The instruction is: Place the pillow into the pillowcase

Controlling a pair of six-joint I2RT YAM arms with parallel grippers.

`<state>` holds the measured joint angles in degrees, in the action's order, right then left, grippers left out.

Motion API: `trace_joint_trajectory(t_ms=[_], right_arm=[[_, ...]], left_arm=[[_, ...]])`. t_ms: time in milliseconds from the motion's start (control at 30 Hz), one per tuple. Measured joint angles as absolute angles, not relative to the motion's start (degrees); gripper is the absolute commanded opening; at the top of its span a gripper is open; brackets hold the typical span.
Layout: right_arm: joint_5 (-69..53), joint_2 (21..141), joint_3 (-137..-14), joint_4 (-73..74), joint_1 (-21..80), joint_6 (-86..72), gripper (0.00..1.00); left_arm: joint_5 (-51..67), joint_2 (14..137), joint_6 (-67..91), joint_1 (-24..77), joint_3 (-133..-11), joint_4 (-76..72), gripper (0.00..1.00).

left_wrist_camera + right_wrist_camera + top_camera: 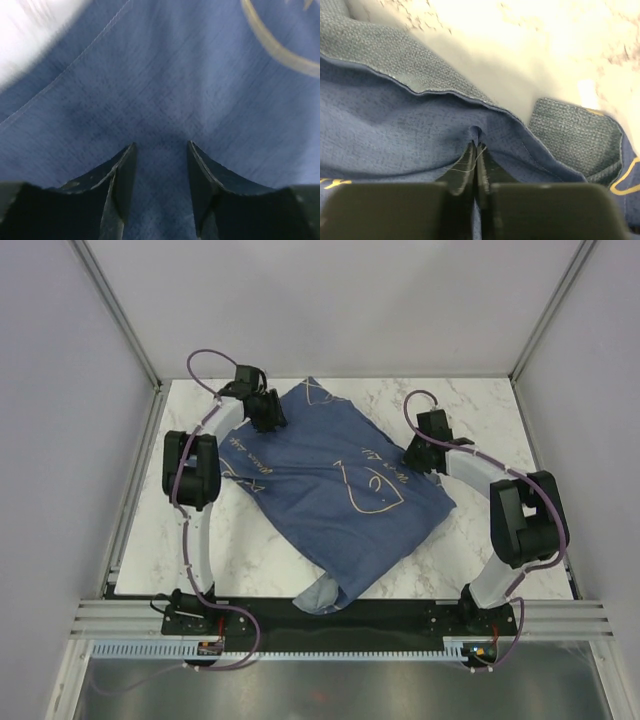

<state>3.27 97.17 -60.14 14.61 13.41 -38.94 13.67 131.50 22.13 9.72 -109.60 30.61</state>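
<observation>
Marble table [480, 410]: right gripper [476, 145] clamped on pillowcase [340, 490] edge; left gripper [160, 147] parted over cloth.

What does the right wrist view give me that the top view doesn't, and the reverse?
Right wrist only: the right jaws pinched shut on the pillowcase just inside its hem, paler inner side turned out. Top only: the whole case on the marble table, left arm at its far left corner, no pillow showing. Both: dark blue cloth with cream print.
</observation>
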Motion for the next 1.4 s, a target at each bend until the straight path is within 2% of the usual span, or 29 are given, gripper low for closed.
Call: trace_joint_trajectory(t_ms=[133,333,433,467,533,567,600,767,933,1100,1133,1233,1400], right_arm=[[2.3,102.2,-65.6,14.8,12.8,-39.5,0.00],[-1.9,113.2,-78.1,14.2,11.4,-39.4,0.00],[-4.8,116.2,-83.4,13.8,11.9,-39.2,0.11],[-5.2,116.3,-84.1,13.7,12.1,-39.1,0.20],[-5.6,115.9,-84.9,13.8,12.3,-38.8,0.34],[-5.7,115.4,-84.9,13.8,12.3,-38.5,0.45],[-5.8,114.8,-84.7,14.1,12.2,-38.4,0.50],[-5.8,106.3,-79.0,14.6,10.0,-36.4,0.68],[-4.8,93.1,-69.9,15.0,2.3,-36.1,0.80],[-2.9,81.5,-61.7,15.5,-0.4,-36.6,0.82],[-3.0,80.0,-60.8,15.7,-0.2,-36.6,0.82],[-3.8,75.1,-58.5,15.8,-0.3,-35.9,0.82],[-4.3,60.3,-52.6,15.7,-1.1,-35.1,0.82]], left_arm=[[14.9,125.8,26.0,12.1,-93.3,21.0,0.42],[12.4,103.6,32.3,13.1,-58.6,5.3,0.49],[11.2,93.1,35.4,13.7,-44.2,0.5,0.56],[10.6,91.4,35.7,14.0,-42.4,-0.2,0.60],[9.6,90.0,36.2,14.1,-41.2,-0.6,0.62],[9.3,90.1,36.2,14.1,-41.4,-0.8,0.65],[9.1,90.2,36.2,13.8,-41.7,-0.7,0.66],[7.5,92.2,35.9,12.0,-45.3,1.0,0.69],[6.5,95.2,35.3,10.0,-52.7,3.8,0.69],[6.0,94.6,35.1,9.0,-55.9,4.2,0.69],[5.7,93.8,35.0,9.0,-55.9,4.5,0.99],[3.2,86.4,34.2,9.0,-54.3,8.3,1.00],[1.6,57.9,34.0,9.0,-45.8,11.0,1.00]])
